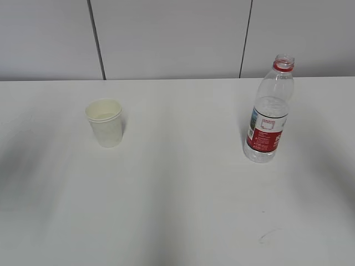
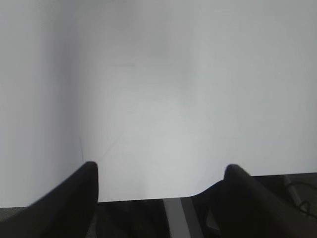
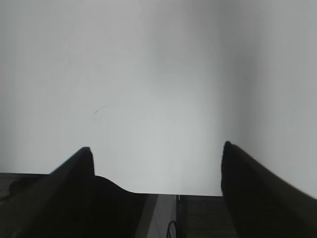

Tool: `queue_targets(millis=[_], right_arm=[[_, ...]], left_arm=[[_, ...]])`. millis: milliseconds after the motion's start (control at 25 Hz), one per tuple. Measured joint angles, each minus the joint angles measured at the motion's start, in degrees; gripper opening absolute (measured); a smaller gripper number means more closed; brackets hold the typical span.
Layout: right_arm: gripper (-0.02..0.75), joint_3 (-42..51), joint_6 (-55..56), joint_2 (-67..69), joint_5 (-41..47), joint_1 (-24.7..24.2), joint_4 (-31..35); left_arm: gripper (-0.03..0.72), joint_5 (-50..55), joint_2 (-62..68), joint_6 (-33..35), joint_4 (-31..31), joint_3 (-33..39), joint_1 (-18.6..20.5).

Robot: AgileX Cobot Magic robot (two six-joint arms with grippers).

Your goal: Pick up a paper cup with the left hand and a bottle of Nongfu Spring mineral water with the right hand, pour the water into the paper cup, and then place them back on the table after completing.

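Observation:
A white paper cup (image 1: 105,123) stands upright on the white table (image 1: 177,194), left of centre. A clear plastic bottle (image 1: 268,111) with a red label and red neck ring stands upright at the right, uncapped; its water is hard to see. Neither arm shows in the exterior view. My left gripper (image 2: 161,171) is open and empty over the bare table near its front edge. My right gripper (image 3: 157,151) is open and empty, also over bare table near the edge. Cup and bottle do not show in either wrist view.
A grey panelled wall (image 1: 177,39) runs behind the table's far edge. Faint scuffs (image 1: 269,235) mark the tabletop at the front right. Dark floor and cables show below the table edge in both wrist views.

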Motion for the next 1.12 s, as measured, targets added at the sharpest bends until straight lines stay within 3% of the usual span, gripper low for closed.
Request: queue_targets(millis=[440, 1120], right_arm=[[0.589, 0.2, -5.7, -2.7, 0.6, 0.0, 0.0], [0.588, 16.3, -11.3, -38.3, 1.7, 0.0, 0.2]], left_arm=[[0.479, 0.2, -2.8, 0.0, -1.6, 0.2, 0.0], [0.461, 2.3, -42.3, 0.0, 0.0, 11.7, 0.0]])
